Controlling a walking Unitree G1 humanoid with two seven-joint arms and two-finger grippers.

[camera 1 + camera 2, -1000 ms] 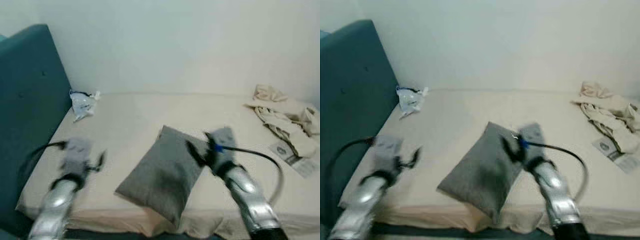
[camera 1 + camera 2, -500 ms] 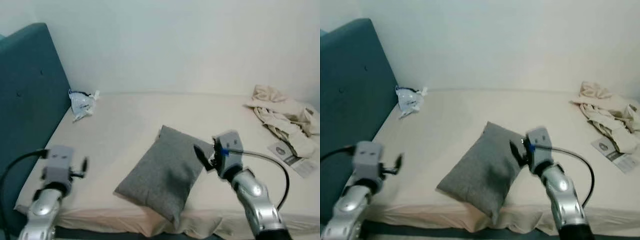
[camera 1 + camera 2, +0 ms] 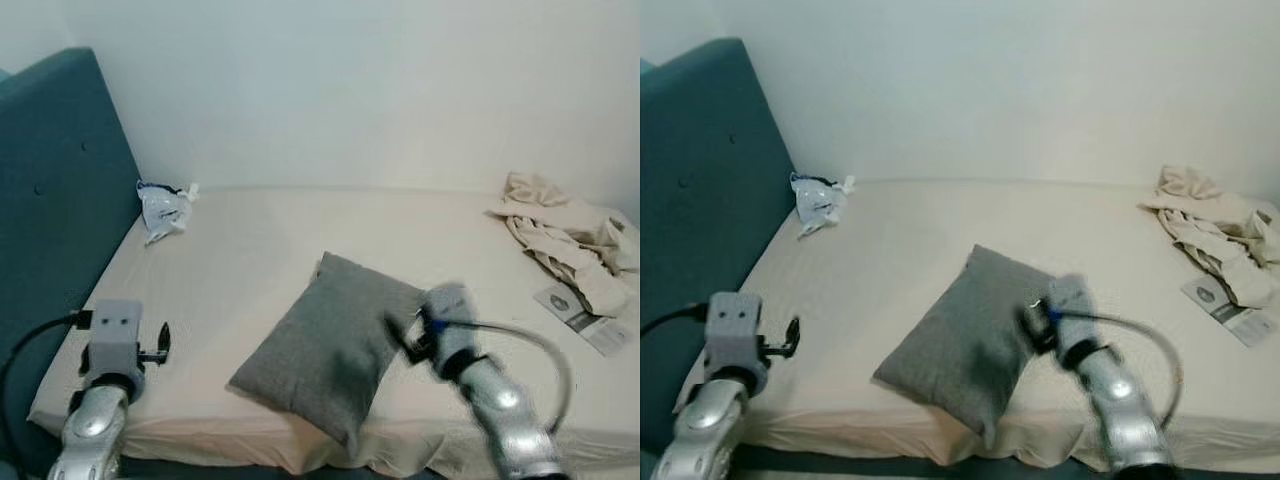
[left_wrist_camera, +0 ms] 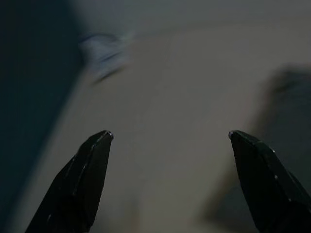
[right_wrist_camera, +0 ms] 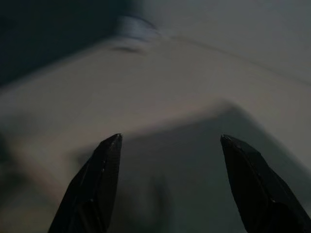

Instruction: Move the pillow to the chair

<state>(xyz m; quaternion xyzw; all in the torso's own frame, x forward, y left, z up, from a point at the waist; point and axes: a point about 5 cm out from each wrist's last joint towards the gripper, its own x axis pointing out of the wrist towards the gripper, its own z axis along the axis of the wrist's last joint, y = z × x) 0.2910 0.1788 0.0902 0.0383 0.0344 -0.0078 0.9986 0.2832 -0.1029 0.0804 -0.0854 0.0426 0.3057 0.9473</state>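
A grey pillow point(image 3: 330, 350) lies tilted on the cream bed point(image 3: 260, 250), near its front edge. My right gripper point(image 3: 405, 335) hovers at the pillow's right edge, blurred, its fingers open; in the right wrist view the pillow point(image 5: 194, 160) lies just beyond the two spread fingertips. My left gripper point(image 3: 160, 345) is held over the bed's front left corner, well left of the pillow, fingers open. In the left wrist view the pillow point(image 4: 286, 121) shows dimly off to one side.
A teal padded headboard point(image 3: 50, 200) stands at the bed's left end. A crumpled white and blue plastic bag point(image 3: 165, 207) lies near it. Crumpled beige cloth point(image 3: 570, 240) and a paper leaflet point(image 3: 585, 318) lie at the bed's right.
My left arm has drawn back to the left and down, away from the pillow. My right gripper has dropped slightly along the pillow's right edge. The pillow has not moved.
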